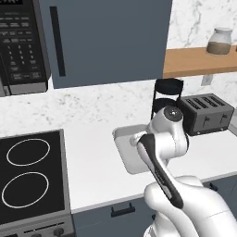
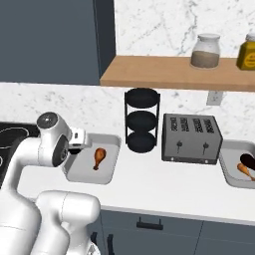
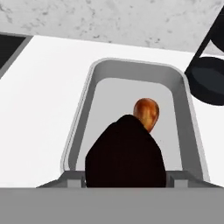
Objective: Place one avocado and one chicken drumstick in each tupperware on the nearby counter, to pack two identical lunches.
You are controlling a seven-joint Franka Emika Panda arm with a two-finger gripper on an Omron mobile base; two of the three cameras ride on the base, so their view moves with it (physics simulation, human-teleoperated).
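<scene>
In the hand view a near-black avocado [image 3: 126,153] sits between my gripper's [image 3: 126,180] fingers, which are shut on it and mostly hidden behind it. Just beyond lies a light-grey tupperware [image 3: 83,113] holding an orange-brown chicken drumstick [image 3: 146,113]. From the right base view the gripper [image 2: 74,150] hangs over the left part of that tupperware [image 2: 112,167], with the drumstick [image 2: 99,158] lying in its middle. A second tupperware [image 2: 229,174] at the far right of the counter [image 2: 159,184] holds another avocado [image 2: 247,160] and another drumstick [image 2: 244,170].
A black tiered rack [image 2: 142,122] and a dark toaster [image 2: 191,138] stand between the two containers. The stove [image 1: 32,176] lies to the left, a microwave [image 1: 21,41] above it. A wooden shelf [image 2: 164,72] with jars [image 2: 205,51] hangs over the counter.
</scene>
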